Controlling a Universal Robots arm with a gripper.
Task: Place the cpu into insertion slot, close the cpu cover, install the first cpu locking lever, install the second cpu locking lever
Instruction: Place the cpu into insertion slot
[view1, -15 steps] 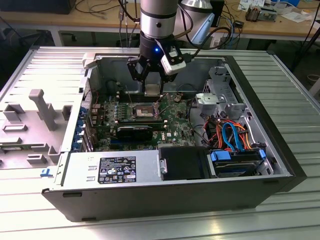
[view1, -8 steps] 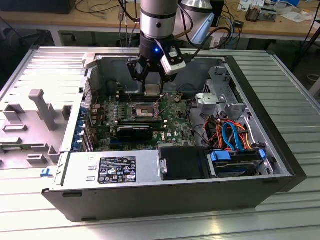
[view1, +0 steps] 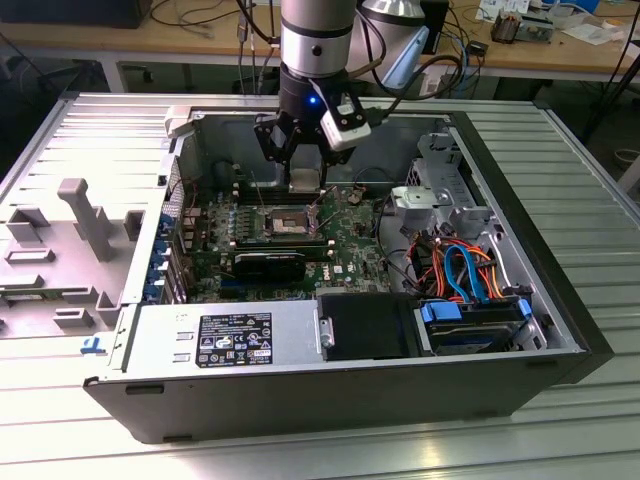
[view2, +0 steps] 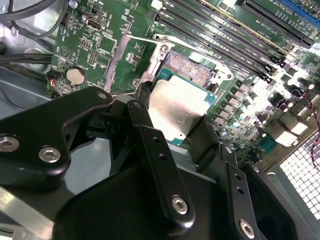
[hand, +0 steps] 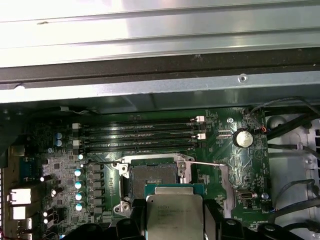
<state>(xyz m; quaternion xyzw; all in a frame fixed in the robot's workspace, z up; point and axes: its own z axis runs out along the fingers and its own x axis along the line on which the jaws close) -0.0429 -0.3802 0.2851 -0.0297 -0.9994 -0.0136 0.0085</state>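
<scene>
Background: wooden benches strewn with cables stand behind a ribbed metal table (view1: 580, 440). On the table an open computer case (view1: 350, 400) lies on its side.

Exterior view, gripper: the gripper (view1: 303, 178) hangs inside the case above the green board (view1: 350, 250), pinching the chip (view1: 303, 181).

Exterior view, socket: the socket (view1: 288, 218) lies uncovered near the chip, lower in the picture. I judge the two to be apart.

Second wrist view, grip: the black fingers (view2: 144, 107) clamp two opposite edges of the chip (view2: 177, 107), with its metal face toward me. The tan field of the socket (view2: 192, 67) shows beyond the chip's far edge.

First wrist view, alignment: the edges of the chip (hand: 174, 212) run parallel to the sides of the socket (hand: 152, 173). Its centre sits off toward the coin cell (hand: 243, 138). The wire lever (hand: 207, 163) lies to the side of the opening.

Step in hand: seating the chip, as I judge it.

Method: I would remove the sideways offset first and keep the chip level. I would lower it without pressing, because the contacts look fragile.

Risk: a tilted or shifted drop could bend contacts.
</scene>
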